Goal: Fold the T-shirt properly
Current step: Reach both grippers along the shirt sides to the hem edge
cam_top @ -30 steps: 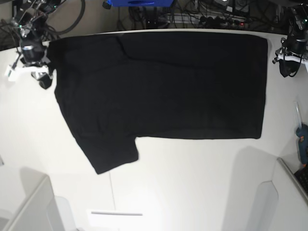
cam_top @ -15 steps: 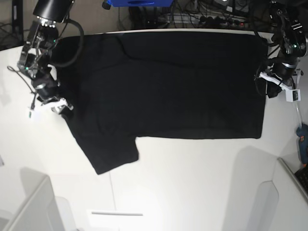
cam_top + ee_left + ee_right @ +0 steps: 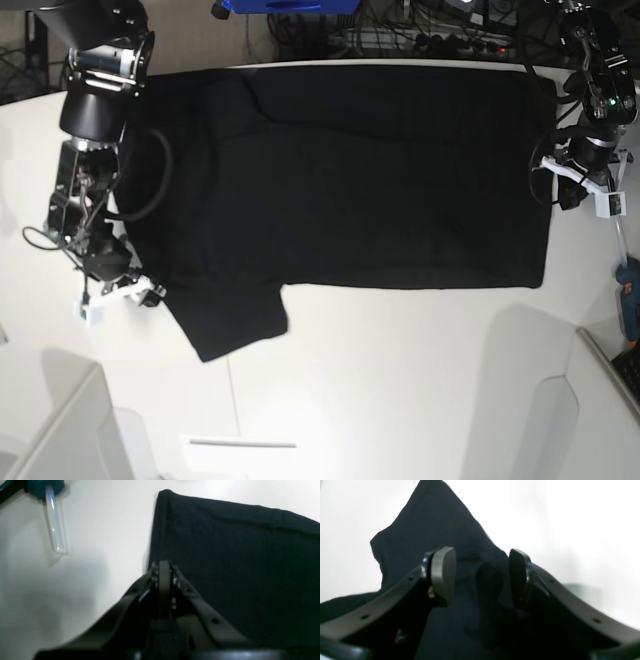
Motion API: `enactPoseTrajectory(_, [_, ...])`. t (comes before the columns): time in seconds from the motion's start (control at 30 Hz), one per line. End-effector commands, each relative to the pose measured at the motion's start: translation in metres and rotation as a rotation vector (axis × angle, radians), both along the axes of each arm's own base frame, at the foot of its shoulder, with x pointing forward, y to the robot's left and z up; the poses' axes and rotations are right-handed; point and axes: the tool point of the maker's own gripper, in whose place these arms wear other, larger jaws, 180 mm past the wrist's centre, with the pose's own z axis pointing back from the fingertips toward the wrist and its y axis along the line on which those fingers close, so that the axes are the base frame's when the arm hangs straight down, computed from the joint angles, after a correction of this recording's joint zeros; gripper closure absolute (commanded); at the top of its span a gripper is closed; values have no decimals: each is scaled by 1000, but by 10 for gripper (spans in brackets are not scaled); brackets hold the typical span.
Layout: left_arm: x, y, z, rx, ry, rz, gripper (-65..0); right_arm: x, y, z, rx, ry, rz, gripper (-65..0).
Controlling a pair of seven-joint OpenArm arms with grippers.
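Left hand point(image 3: 163, 566) clenched, grip unclear | right hand point(image 3: 480, 576) released over T-shirt point(image 3: 350, 180)

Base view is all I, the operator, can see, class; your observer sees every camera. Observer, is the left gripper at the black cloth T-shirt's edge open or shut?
Observer: The left wrist view shows the left gripper shut, its tip at the edge of the large black short-sleeved cloth T-shirt. Whether cloth is pinched, I cannot tell.
Operator: And the other arm?
Observer: In the right wrist view the right gripper is open, its pads apart, with black cloth showing between them.
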Motion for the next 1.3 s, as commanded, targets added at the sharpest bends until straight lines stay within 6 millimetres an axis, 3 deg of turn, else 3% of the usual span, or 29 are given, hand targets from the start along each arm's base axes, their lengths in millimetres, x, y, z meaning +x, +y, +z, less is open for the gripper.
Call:
enactPoseTrajectory(0.0, [7, 4, 13, 20, -44, -5, 0, 19, -7, 19, -19, -51, -7, -332])
enactPoseTrajectory(0.13, [7, 3, 13, 19, -45, -8, 0, 39, -12, 11, -25, 1, -19, -420])
enactPoseTrajectory(0.3, [7, 4, 14, 19, -45, -6, 0, 58, -23, 8, -103, 6, -31, -432])
enactPoseTrajectory(0.43, [7, 5, 13, 22, -44, -4, 0, 65, -9, -4, -103, 20, 69, -426])
enactPoseTrajectory(0.6, [3, 8, 6, 15, -24, 7, 0, 63, 3, -23, -153, 64, 133, -426])
enactPoseTrajectory(0.83, [-1, 13, -3, 6, 2, 25, 0, 61, 15, -25, -145, 62, 187, -420])
enactPoseTrajectory(1.0, [0, 14, -3, 8, 0, 26, 0, 57, 23, -27, -132, 66, 236, -326])
enactPoseTrajectory(1.27, [7, 15, -1, 0, -17, 34, 0, 56, 29, -29, -140, 70, 258, -315])
